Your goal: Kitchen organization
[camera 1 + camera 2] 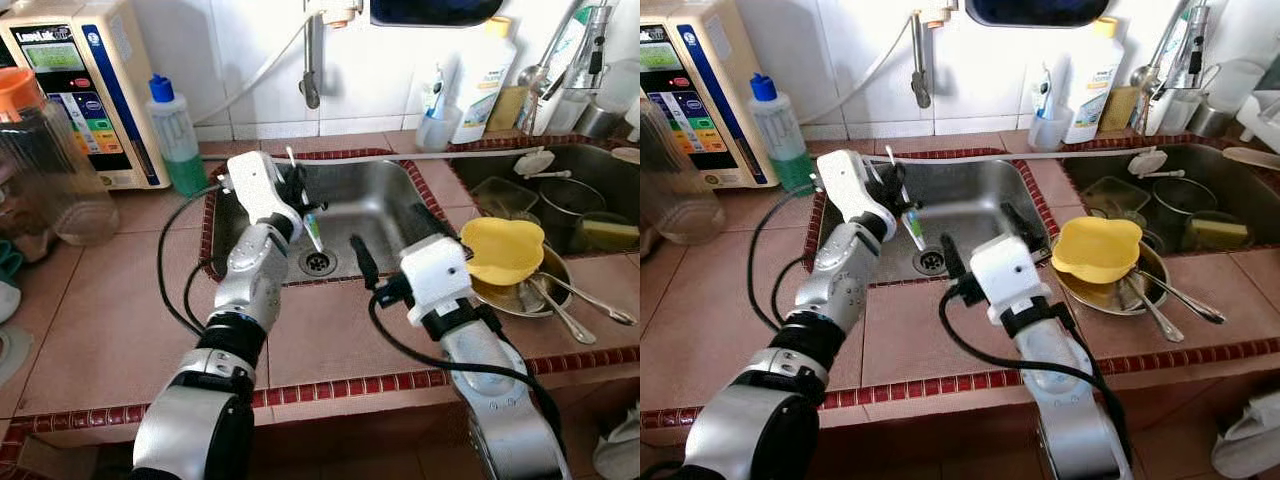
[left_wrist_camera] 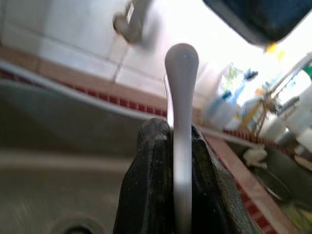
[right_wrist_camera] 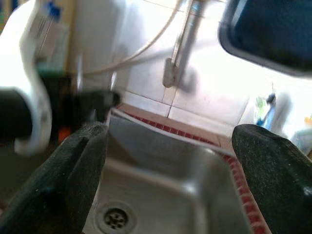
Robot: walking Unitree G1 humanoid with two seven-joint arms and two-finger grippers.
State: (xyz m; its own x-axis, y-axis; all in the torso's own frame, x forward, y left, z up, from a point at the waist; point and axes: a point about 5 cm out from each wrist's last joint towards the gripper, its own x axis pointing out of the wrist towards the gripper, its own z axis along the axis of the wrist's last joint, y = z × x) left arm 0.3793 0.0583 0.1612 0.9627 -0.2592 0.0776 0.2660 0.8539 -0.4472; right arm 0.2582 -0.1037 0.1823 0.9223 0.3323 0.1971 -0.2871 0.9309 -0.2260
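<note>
Your left gripper [image 1: 298,200] hangs over the steel sink [image 1: 370,200], jaws clamped on a toothbrush [image 1: 313,232]. Its long axis runs steeply, green handle end down toward the drain [image 1: 317,262], white head end up toward the wall. Your right gripper [image 1: 390,250] waits beside it over the sink, jaws wide and empty. Judged step: carrying the toothbrush away. Next move calls for the holder cup [image 1: 435,128] on the rear worktop.

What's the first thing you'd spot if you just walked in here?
The left gripper pinching a toothbrush over the steel sink, right above the drain. Next, the right gripper, open beside it. Then the bright yellow bowl sitting on dirty dishes to the right.
</note>
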